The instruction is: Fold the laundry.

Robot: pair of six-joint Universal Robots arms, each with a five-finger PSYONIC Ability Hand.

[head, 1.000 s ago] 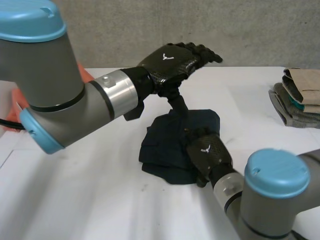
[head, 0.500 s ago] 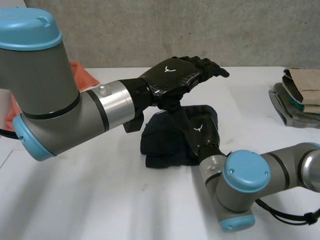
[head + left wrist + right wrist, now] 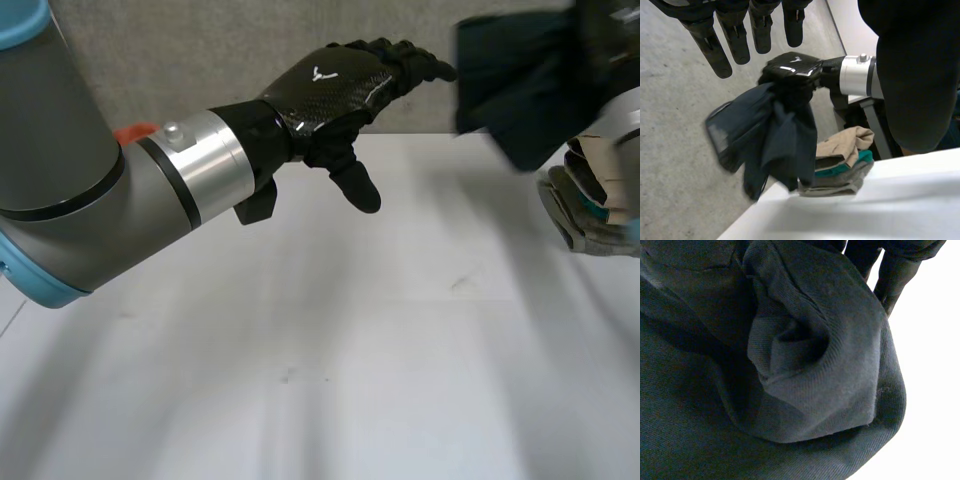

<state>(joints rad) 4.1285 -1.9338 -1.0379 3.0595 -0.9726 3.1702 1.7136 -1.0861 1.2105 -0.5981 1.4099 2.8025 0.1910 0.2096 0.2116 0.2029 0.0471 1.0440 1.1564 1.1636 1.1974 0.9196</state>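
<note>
Gripping a dark navy garment [image 3: 520,70] in curled fingers, the robot's right hand [image 3: 790,67] holds it in the air at the far right corner of the table [image 3: 330,330]. It hangs just above a stack of folded clothes [image 3: 590,195] in tan, teal and grey. In the left wrist view the cloth droops from the fist in loose, bunched folds, its lowest part hanging close to the stack; whether it touches cannot be told. The right wrist view shows dark fabric bulging under the palm, with fingertips [image 3: 890,275] at its edge.

The left hand [image 3: 335,85] hovers over the far middle of the table with fingers straight, thumb pointing down and nothing in its grasp.

The step in hand appears to be adding this garment to the finished pile. The next move calls for lowering it squarely onto the top layer and letting go without dragging the pieces beneath. Because it hangs bunched, it may need flattening once it lands.

The stack sits right at the table's right edge, so a sideways nudge could tip it off. The middle and near side of the table lie bare, giving both arms wide room. A scrap of orange-red [image 3: 132,131] shows at the far left edge, well apart from the work.
</note>
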